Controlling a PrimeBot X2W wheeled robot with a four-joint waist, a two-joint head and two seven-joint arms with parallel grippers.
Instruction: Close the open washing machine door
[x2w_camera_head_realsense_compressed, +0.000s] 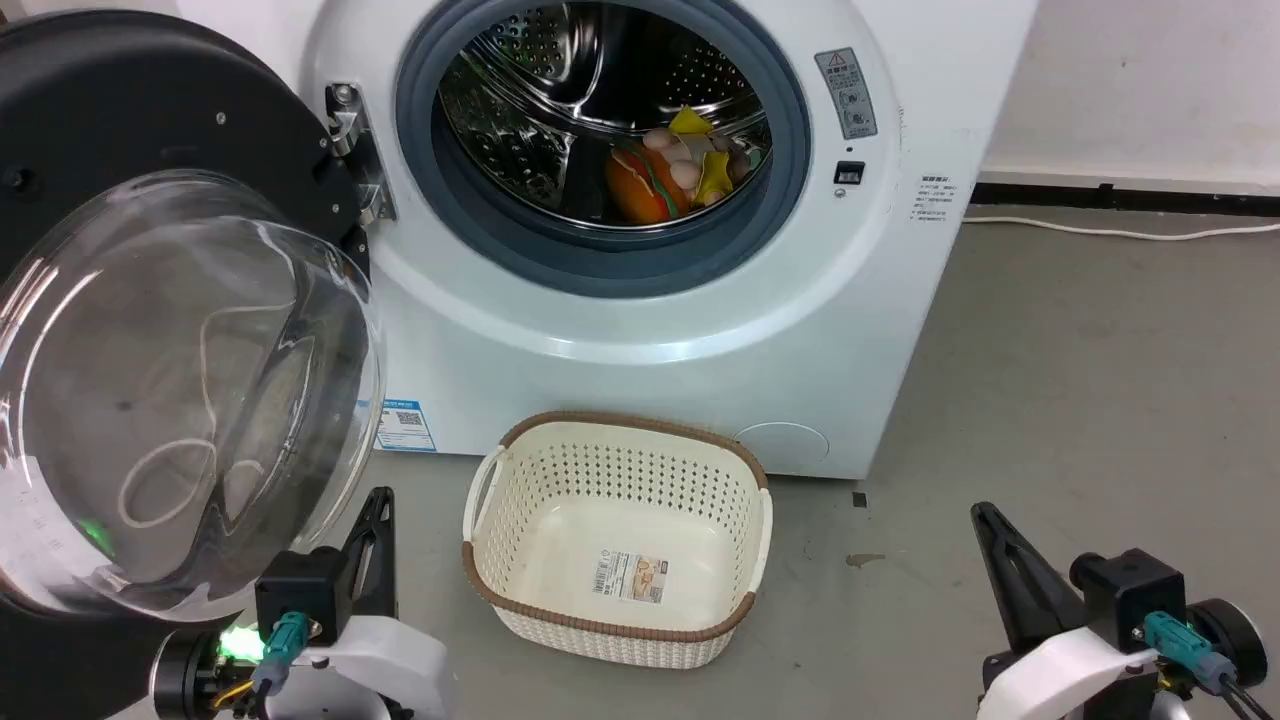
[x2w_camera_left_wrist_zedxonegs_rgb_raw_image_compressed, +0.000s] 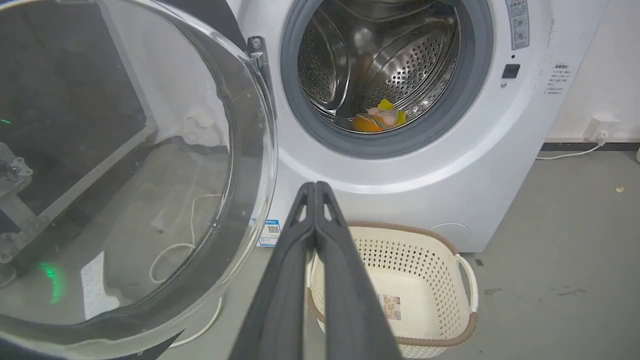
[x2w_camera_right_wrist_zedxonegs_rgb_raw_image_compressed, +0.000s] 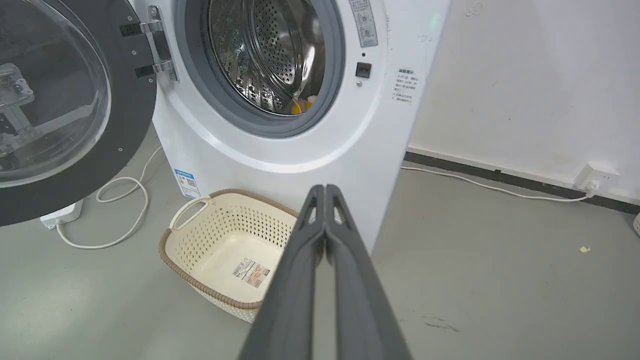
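Note:
The washing machine (x2w_camera_head_realsense_compressed: 640, 330) stands ahead, white, its steel drum holding colourful items. The washing machine door (x2w_camera_head_realsense_compressed: 130, 140) hangs wide open at the left on its metal hinge, black rim and bulging clear glass bowl (x2w_camera_head_realsense_compressed: 170, 400) turned toward me; the same door (x2w_camera_left_wrist_zedxonegs_rgb_raw_image_compressed: 125, 165) looms at the left of the left wrist view and shows again as the door (x2w_camera_right_wrist_zedxonegs_rgb_raw_image_compressed: 75, 115) in the right wrist view. My left gripper (x2w_camera_head_realsense_compressed: 375, 505) is shut and empty, just right of the door's lower edge. My right gripper (x2w_camera_head_realsense_compressed: 985, 520) is shut and empty, low at the right over the floor.
A cream perforated basket (x2w_camera_head_realsense_compressed: 480, 560) with a brown rim sits on the floor before the machine, between my grippers. A white cable (x2w_camera_right_wrist_zedxonegs_rgb_raw_image_compressed: 125, 210) and power strip lie under the door. Another cable (x2w_camera_head_realsense_compressed: 1120, 232) runs along the wall at the right, above open grey floor.

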